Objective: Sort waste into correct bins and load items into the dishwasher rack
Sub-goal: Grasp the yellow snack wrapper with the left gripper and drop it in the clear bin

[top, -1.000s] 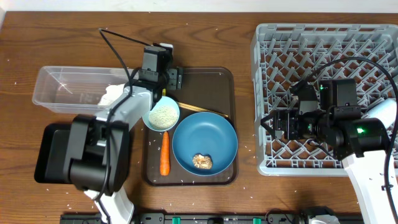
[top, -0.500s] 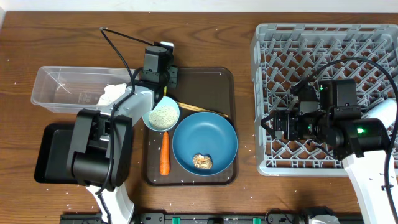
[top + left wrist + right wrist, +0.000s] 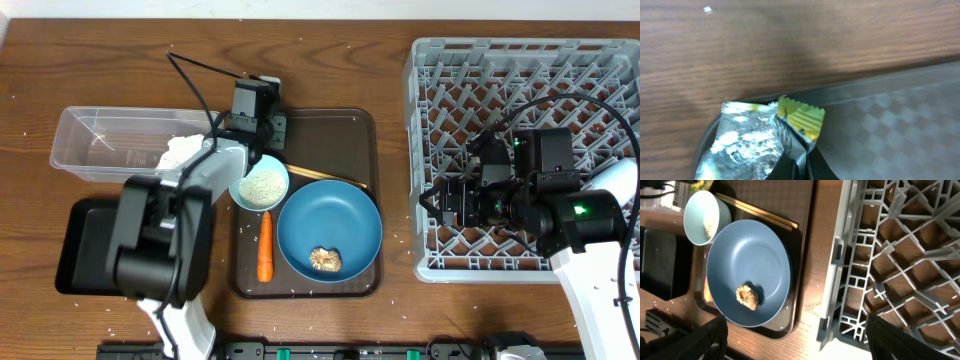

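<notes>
A: Clamped in the left gripper [image 3: 792, 164]?
B: Yellow-green snack wrapper [image 3: 801, 119], crumpled, silver foil showing at left.
A: And behind?
B: Wooden table [image 3: 790, 40] across the top, patterned dark tray [image 3: 900, 117] lower right.

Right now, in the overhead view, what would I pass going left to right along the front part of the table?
black tray → orange carrot → blue plate → grey dishwasher rack

snack wrapper [image 3: 762, 135] cut off below
</notes>
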